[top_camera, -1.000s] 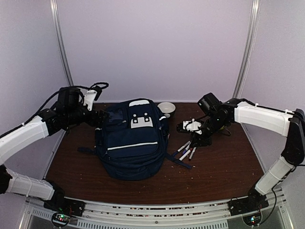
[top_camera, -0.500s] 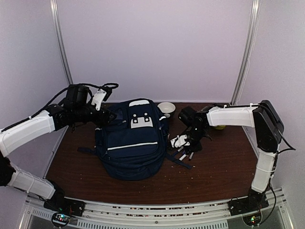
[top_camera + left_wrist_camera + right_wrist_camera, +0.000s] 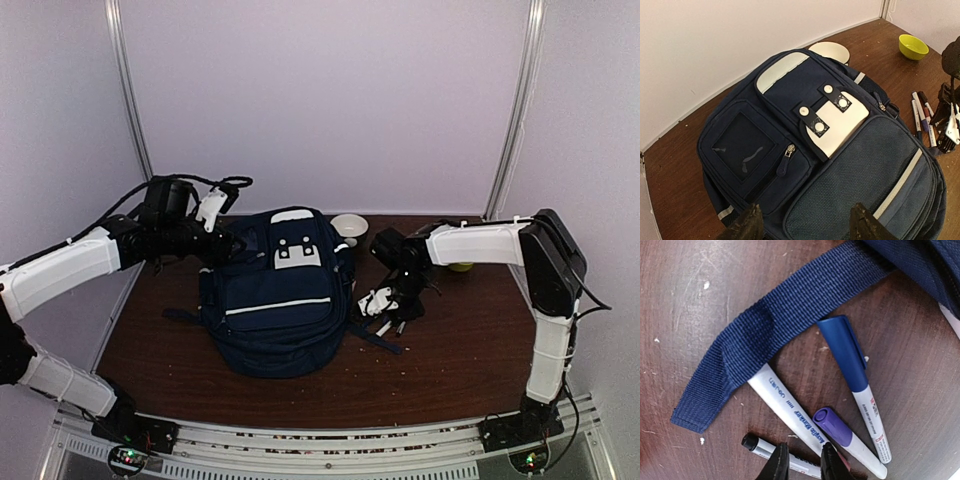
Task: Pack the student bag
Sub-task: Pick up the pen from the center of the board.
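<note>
Navy fabric covers the student bag [image 3: 275,300], which lies front-up at the middle of the table [image 3: 450,350]. A white stripe crosses its mesh pocket, and 2 studded tabs cross a white patch near the top. The left gripper [image 3: 807,226] hangs spread wide over it, holding nothing. The right gripper [image 3: 804,462] stands narrow about a white marker [image 3: 785,405] beside the strap [image 3: 765,340]; a firm clench cannot be told.

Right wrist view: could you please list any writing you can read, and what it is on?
Nothing reads clearly.
White marker under the strap: blue lettering, too blurred to read.
Blue-capped marker: small print, too small to read.
Student bag strap: no text.
</note>
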